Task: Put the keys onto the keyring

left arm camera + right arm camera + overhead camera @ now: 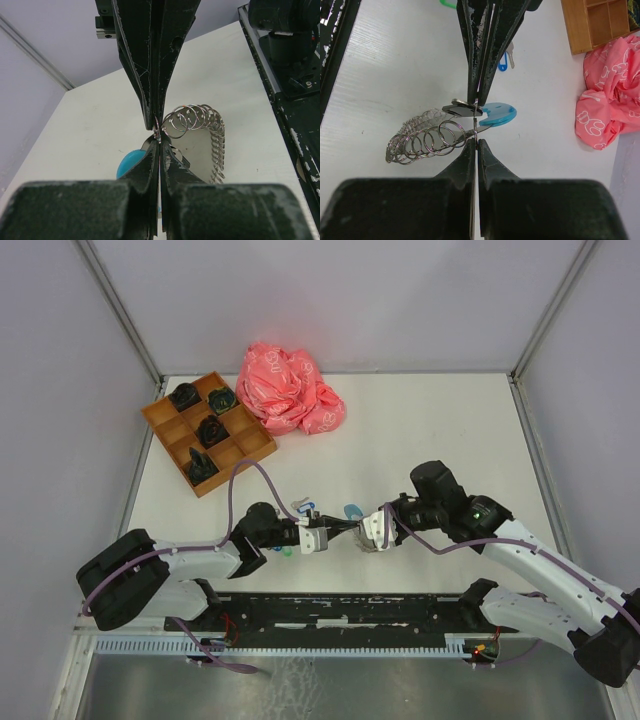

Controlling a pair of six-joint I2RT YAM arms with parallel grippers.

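A wooden tray (208, 430) sits at 10 o'clock on the white table (450, 430). It has little boxes in it with small dark things (211, 429) inside. A crumpled pink cloth (290, 390) lies just beside the tray, at 11 o'clock.

The left claw (322, 537) is low down, near 6 o'clock, and points to the right. Its fingers are squeezed tight on a thin silver ring at one end of the keyring (192, 120). A key with a blue tag (303, 506) lies on the table close to this claw, at its 12 o'clock. A green tag (284, 552) peeks out at the claw's 7 o'clock.

The keyring hangs between the two claws, a string of silver loops with a light blue curved piece (497, 112).

The right claw (368, 532) points to the left and faces the other claw, very near it. Its fingers are pressed tight on thin silver metal of the keyring, right beside the blue piece.
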